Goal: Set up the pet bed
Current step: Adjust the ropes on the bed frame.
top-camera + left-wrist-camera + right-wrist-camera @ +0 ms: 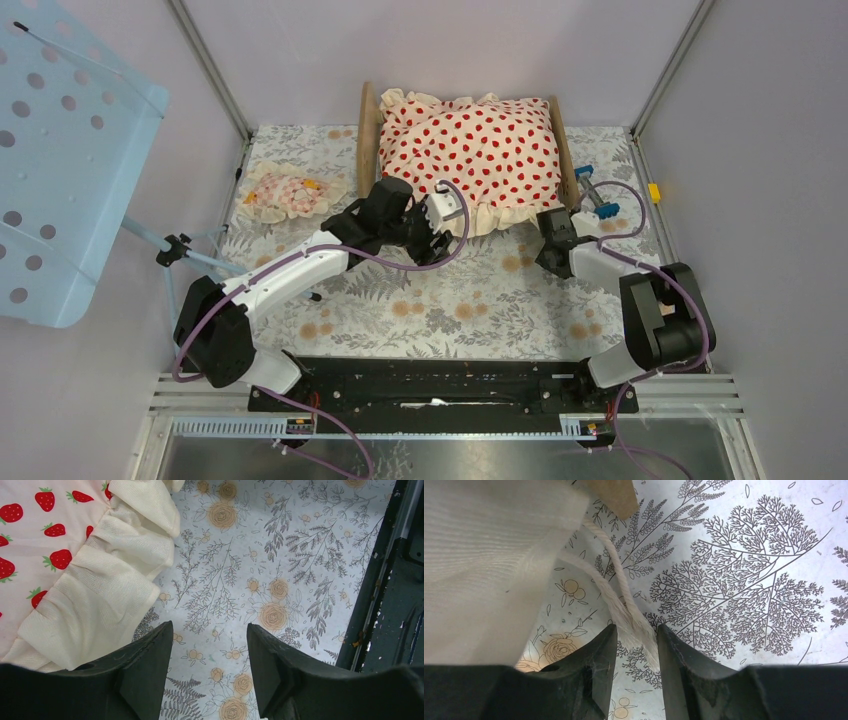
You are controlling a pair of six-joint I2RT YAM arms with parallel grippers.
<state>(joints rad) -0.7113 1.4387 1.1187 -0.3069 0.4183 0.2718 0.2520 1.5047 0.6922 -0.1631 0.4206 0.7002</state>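
Note:
The pet bed (368,140) stands at the back middle of the floral mat. Only its two light-wood end boards show. The red-dotted cream ruffled blanket (470,150) covers the rest, so the mattress is hidden. My left gripper (440,235) is open and empty just off the blanket's front ruffle (100,595), with bare mat between its jaws (209,625). My right gripper (553,250) is at the bed's front right corner. In the right wrist view (637,628) its jaws stand narrow on the blanket's cream tassel cord (624,595), below a wooden corner (616,495).
The small pink checked pillow (290,192) lies on the mat left of the bed. A blue perforated panel (70,150) leans in at the far left. A yellow piece (654,191) sits at the right wall. The black base rail (440,385) runs along the near edge.

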